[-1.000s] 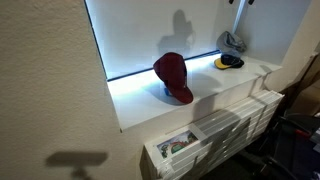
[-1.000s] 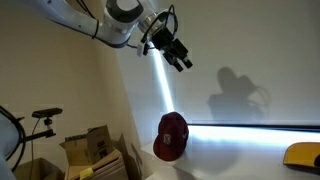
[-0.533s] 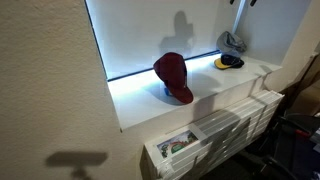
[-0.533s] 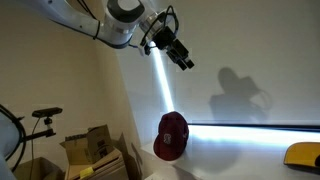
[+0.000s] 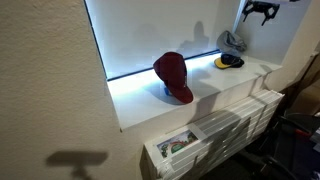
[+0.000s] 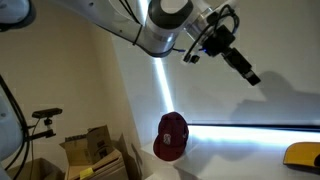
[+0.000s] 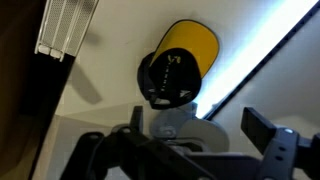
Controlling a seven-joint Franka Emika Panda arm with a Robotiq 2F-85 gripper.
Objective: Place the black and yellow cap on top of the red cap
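Note:
The red cap (image 5: 173, 77) stands on the white sill (image 5: 200, 100), mid-sill; it also shows in an exterior view (image 6: 170, 135). The black and yellow cap (image 5: 228, 62) lies at the sill's far end, and only its yellow brim (image 6: 303, 155) shows at the frame edge in an exterior view. In the wrist view it (image 7: 178, 65) lies below me with the brim pointing away. My gripper (image 5: 262, 10) hangs high above that end of the sill, open and empty, and shows in an exterior view (image 6: 245, 72) and the wrist view (image 7: 200, 125).
A grey cap (image 5: 233, 42) leans against the window next to the black and yellow cap, and shows between my fingers in the wrist view (image 7: 172, 118). A white radiator (image 5: 240, 125) sits below the sill. Cardboard boxes (image 6: 90, 145) stand on the floor.
The arm has swung along the window towards the sill's far end. The gripper is now above the black and yellow cap and the grey cap. The caps have not moved.

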